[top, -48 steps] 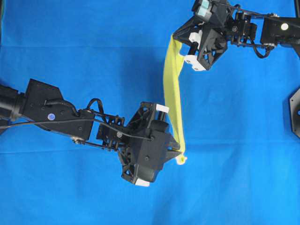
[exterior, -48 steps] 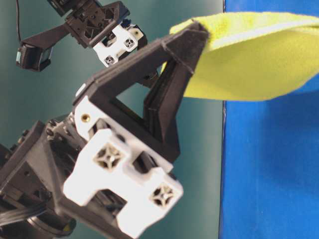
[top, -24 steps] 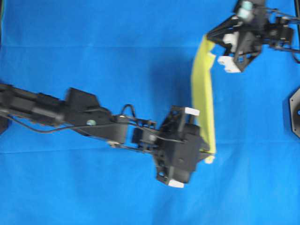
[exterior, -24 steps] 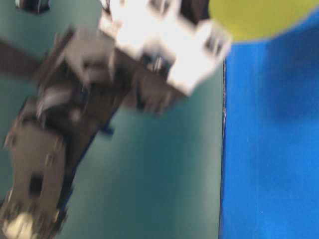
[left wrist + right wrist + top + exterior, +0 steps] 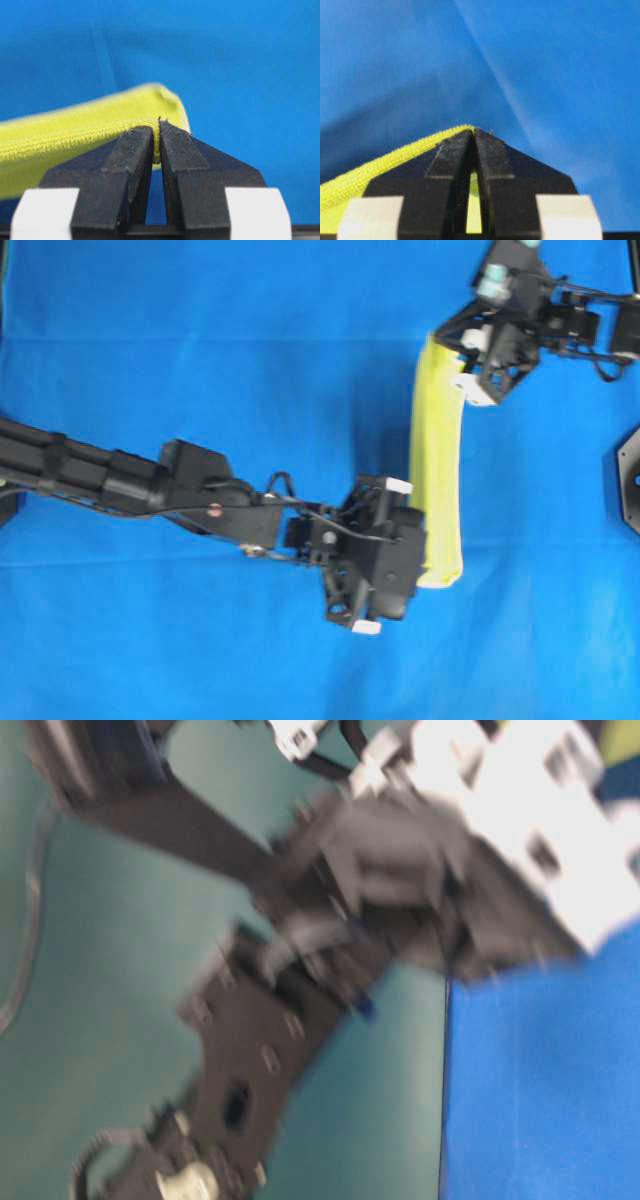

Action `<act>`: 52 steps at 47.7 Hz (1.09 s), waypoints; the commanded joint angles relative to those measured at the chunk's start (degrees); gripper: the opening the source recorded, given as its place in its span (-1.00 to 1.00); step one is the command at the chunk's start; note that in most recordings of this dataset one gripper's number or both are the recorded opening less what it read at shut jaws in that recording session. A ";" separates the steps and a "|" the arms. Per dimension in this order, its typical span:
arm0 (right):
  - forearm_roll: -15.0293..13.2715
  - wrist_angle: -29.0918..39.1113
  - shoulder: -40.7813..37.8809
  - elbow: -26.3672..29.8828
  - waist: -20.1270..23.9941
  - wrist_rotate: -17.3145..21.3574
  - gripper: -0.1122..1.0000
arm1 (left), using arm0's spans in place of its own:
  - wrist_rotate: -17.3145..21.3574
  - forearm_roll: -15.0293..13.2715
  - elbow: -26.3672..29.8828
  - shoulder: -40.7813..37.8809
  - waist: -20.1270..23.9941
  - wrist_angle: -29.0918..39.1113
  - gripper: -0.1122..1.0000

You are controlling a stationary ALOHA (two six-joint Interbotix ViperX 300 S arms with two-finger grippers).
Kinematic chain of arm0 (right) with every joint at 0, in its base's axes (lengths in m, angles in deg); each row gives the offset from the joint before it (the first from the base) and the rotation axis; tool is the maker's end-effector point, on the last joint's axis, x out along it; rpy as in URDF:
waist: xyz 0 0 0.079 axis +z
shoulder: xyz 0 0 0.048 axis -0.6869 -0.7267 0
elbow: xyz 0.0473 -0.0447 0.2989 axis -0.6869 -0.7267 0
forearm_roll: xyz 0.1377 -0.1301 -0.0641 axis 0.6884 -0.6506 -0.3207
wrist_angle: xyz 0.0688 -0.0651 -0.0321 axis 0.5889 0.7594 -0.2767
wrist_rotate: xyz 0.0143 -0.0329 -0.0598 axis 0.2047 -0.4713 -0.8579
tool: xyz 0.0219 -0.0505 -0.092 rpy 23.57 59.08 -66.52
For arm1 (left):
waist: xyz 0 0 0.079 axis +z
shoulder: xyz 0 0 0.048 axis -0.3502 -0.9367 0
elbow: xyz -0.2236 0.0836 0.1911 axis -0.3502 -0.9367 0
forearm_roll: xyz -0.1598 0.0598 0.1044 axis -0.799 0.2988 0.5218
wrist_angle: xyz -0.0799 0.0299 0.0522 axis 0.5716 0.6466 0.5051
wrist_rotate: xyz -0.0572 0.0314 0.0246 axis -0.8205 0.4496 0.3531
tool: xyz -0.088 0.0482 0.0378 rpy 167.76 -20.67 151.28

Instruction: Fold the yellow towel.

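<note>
**Ana:** Both grippers first, overhead. Left gripper (image 5: 425,565) sits near five o'clock of the frame's middle, jaws pinched on the lower end of the yellow towel (image 5: 436,475). Right gripper (image 5: 455,360) is up at one o'clock, clamped on the upper end.

**Ben:** So the towel runs as a narrow band from one o'clock down to five, above the blue cloth surface (image 5: 200,340)?

**Ana:** Yes, it reads as hanging between them.

**Ben:** Table-level?

**Ana:** Mostly blur: a dark arm and white parts fill it. Too smeared to tell anything about the grip.

**Ben:** Left wrist?

**Ana:** Left gripper (image 5: 156,132) has its jaws nearly together with the towel's stitched hem (image 5: 75,137) caught between the tips; the fabric trails off toward nine o'clock.

**Ben:** Right wrist?

**Ana:** Same story: right gripper (image 5: 474,137) closed on the towel (image 5: 380,172), which falls away toward eight o'clock.

**Ben:** Progress?

**Ana:** I'd say midway. It's lifted and seemingly doubled, but not laid down flat; setting it down and any further fold remain.
</note>
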 commanded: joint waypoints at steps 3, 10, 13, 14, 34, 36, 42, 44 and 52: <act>-0.26 -4.57 -6.42 5.10 -0.44 -0.09 -0.76 | -2.64 -0.26 -6.06 5.19 -0.44 -4.66 -0.73; -0.26 -5.98 -11.60 9.05 0.35 -0.18 -0.76 | -6.59 -0.26 -13.54 8.09 -0.44 -8.17 -0.73; -0.26 -6.06 -12.83 10.11 0.79 -0.09 -0.76 | -7.65 -0.26 -16.08 8.96 -0.44 -9.05 -0.73; -0.26 -6.06 -13.10 10.46 0.97 -0.09 -0.76 | -7.91 -0.26 -16.70 9.14 -0.35 -9.23 -0.73; -0.26 -6.06 -15.21 11.25 4.13 -0.18 -0.76 | -9.05 -0.26 -16.96 8.17 -0.70 -11.78 -0.73; -0.26 -6.15 -15.38 11.34 4.22 -0.18 -0.76 | -9.05 -0.26 -16.52 7.91 -0.70 -11.78 -0.73; -0.26 -6.42 -16.26 11.78 4.31 -0.18 -0.76 | -9.05 -0.26 -15.29 7.29 -0.79 -11.78 -0.73; -0.26 -6.86 -16.88 12.13 4.31 -0.18 -0.76 | -9.05 -0.26 -15.12 7.12 -0.79 -11.78 -0.73; -0.53 -7.47 -18.02 13.01 4.39 -0.35 -0.75 | -9.05 -0.26 -15.64 7.12 -0.70 -11.78 -0.73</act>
